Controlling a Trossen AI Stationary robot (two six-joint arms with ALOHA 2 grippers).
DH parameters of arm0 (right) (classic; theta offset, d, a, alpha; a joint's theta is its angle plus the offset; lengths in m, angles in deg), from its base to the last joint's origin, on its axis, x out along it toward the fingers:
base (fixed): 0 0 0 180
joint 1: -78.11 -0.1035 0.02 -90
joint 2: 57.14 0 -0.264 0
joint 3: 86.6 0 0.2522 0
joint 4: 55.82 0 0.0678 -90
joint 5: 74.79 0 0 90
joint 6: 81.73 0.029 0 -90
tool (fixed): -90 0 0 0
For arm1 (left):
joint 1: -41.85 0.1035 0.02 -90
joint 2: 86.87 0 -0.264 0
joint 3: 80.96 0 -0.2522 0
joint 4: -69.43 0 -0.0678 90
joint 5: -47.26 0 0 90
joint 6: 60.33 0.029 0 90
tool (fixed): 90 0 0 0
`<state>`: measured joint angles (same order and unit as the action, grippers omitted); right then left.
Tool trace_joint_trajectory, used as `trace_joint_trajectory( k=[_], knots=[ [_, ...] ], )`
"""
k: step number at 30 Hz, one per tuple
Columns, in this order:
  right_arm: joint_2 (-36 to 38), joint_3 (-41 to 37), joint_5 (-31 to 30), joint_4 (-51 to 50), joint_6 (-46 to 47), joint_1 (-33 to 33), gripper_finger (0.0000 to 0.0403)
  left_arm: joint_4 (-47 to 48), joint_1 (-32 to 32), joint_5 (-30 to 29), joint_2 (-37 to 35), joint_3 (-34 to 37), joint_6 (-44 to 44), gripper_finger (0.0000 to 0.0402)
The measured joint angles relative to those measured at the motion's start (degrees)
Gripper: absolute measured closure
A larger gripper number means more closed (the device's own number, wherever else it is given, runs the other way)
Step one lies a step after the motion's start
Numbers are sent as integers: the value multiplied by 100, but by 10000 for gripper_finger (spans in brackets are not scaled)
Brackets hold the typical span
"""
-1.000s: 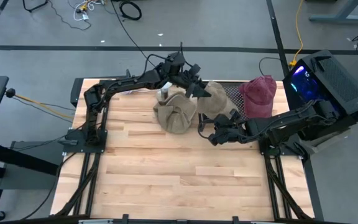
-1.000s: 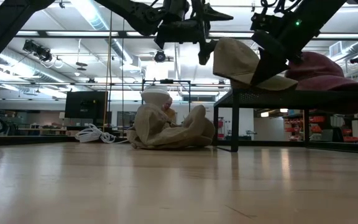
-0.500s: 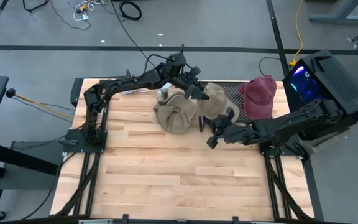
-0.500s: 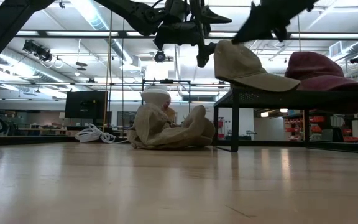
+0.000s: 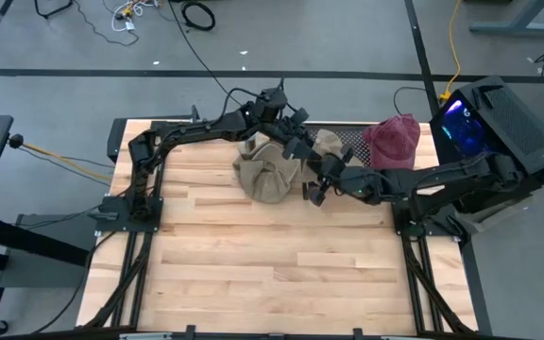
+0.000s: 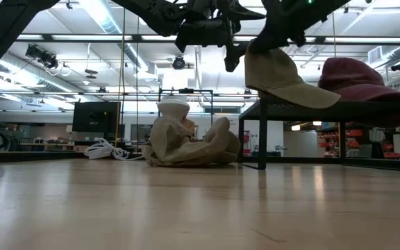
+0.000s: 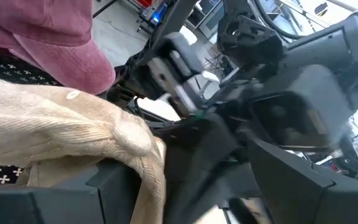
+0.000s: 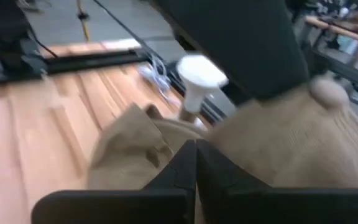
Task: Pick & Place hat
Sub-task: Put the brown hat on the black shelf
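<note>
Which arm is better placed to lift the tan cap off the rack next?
Probably the left. The left gripper is at the tan cap on the black rack, fingers against its crown. The right gripper sits beside the cap, fingers closed.

Surroundings: wooden desk (image 5: 253, 264), grey floor, open workshop behind.
Black box with blue-lit panel (image 5: 499, 118) off the desk's right edge; yellow cable (image 5: 453, 42) and black cables (image 5: 196, 14) on the floor beyond; coiled white cable (image 6: 106, 149) and dark monitor (image 6: 96, 117) in the background, low view.
</note>
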<state>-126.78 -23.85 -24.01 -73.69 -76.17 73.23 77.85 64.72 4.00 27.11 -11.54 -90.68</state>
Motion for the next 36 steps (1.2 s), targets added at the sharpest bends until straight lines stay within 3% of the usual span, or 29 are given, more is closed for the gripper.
trace_joint_trajectory(
  k=[9, 21, 27, 36],
  knots=[
    [-2, 0, -224, -843, 718, 81, 392, 3, 71, 12, 0, 0, 0, 110],
    [-2, 0, -688, -1391, 1082, 111, 392, 441, 114, 626, -2, 0, 14, 110],
    [-2, -1, -688, -1889, 1526, 135, 392, 748, 274, 504, -2, 0, 297, 110],
    [-2, 0, -689, -1874, 1541, 148, 392, 1168, 529, 432, -23, 0, 605, 110]
  ],
)
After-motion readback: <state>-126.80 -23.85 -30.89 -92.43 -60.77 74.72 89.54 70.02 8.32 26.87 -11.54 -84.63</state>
